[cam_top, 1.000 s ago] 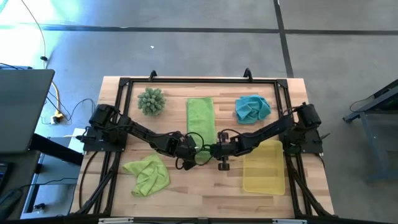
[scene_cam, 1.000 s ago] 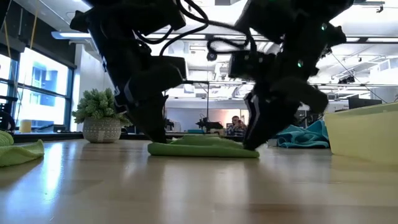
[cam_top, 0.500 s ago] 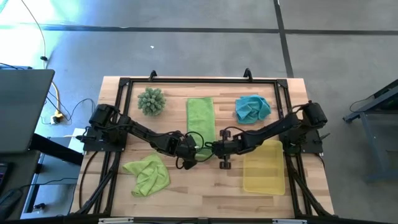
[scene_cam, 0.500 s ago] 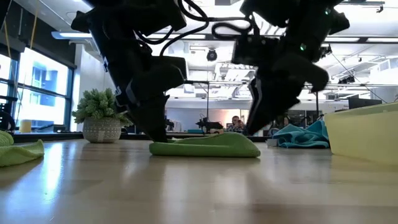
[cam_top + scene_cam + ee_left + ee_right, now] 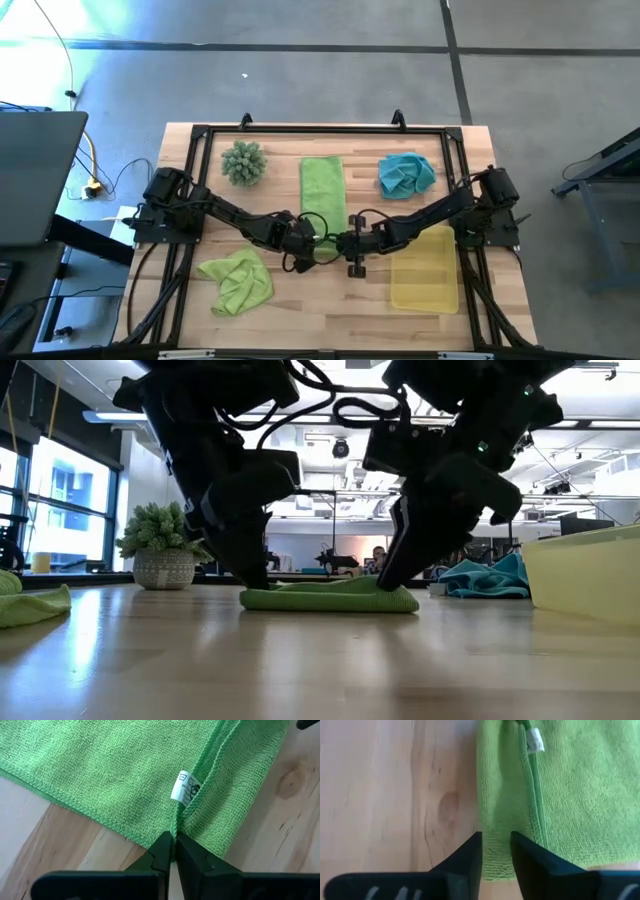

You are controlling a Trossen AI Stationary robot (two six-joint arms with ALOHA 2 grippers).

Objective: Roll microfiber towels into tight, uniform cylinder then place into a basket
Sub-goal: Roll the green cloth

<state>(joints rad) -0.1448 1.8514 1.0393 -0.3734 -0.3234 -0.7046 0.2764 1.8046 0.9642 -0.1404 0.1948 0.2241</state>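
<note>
One camera hangs above, looking straight down on the whole table [image 5: 330,300]. Another sits at tabletop height, facing level across the table into the room behind. Each wrist camera looks closely down past its own dark fingers at the folded towel [image 5: 322,190]. All four views share that towel [image 5: 330,597] [image 5: 115,775] [image 5: 560,795], lying mid-table.

Even, bright overhead light fills the high view; the table [image 5: 300,300] shows only soft shadows. In the low view both arms are backlit silhouettes against ceiling lights and a bright window [image 5: 60,500], with near tabletop blurred. Wrist views are sharp on towel [image 5: 115,775] weave.
</note>
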